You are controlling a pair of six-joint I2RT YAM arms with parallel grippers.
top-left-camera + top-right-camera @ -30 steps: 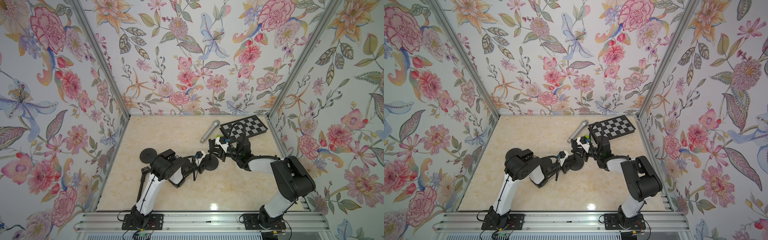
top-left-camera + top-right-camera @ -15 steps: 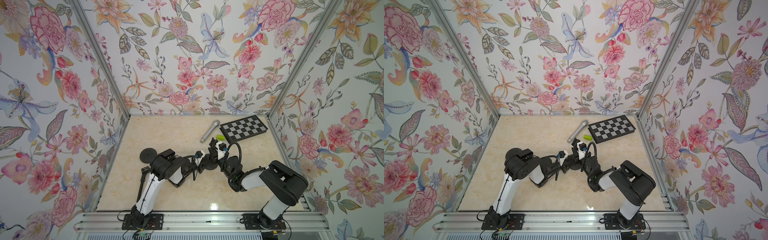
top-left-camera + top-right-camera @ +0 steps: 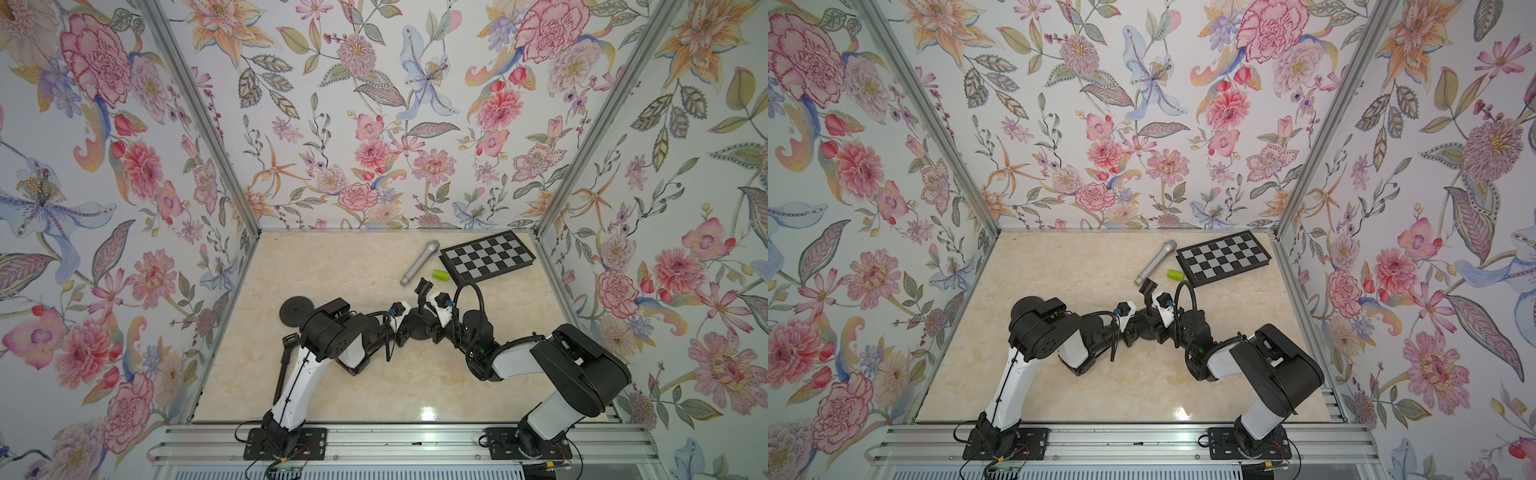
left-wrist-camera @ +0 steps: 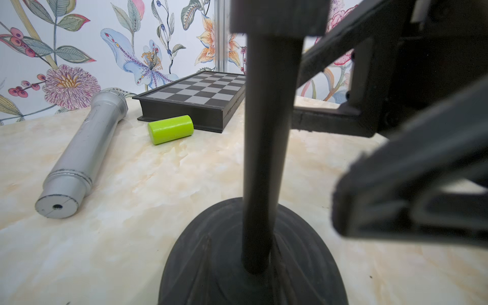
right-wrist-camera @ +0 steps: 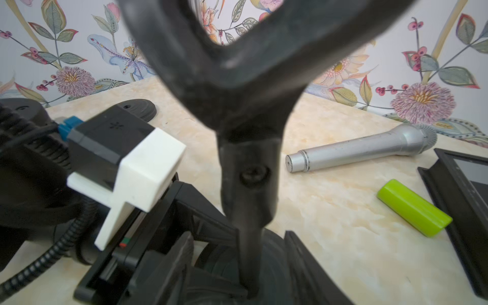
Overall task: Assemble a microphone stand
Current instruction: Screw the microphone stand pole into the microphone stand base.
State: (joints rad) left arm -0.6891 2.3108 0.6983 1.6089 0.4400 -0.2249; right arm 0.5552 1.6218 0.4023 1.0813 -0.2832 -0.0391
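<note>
Marble tabletop point(image 3: 332, 270): stand point(image 3: 415, 328) upright, just below frame centre in both top views.
Right gripper point(image 3: 430, 332) open, fingers point(image 4: 396, 198) straddling the pole point(image 4: 266, 158); left gripper point(image 3: 400, 332) at the base point(image 4: 211, 264), grip not discernible.

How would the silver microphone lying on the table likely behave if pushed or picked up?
The silver cylindrical microphone lies on its side, so a sideways push would probably roll it, curving because the head is wider than the tail. Its smooth, metallic-looking barrel may slip in a pinch grip. It looks rigid.
</note>
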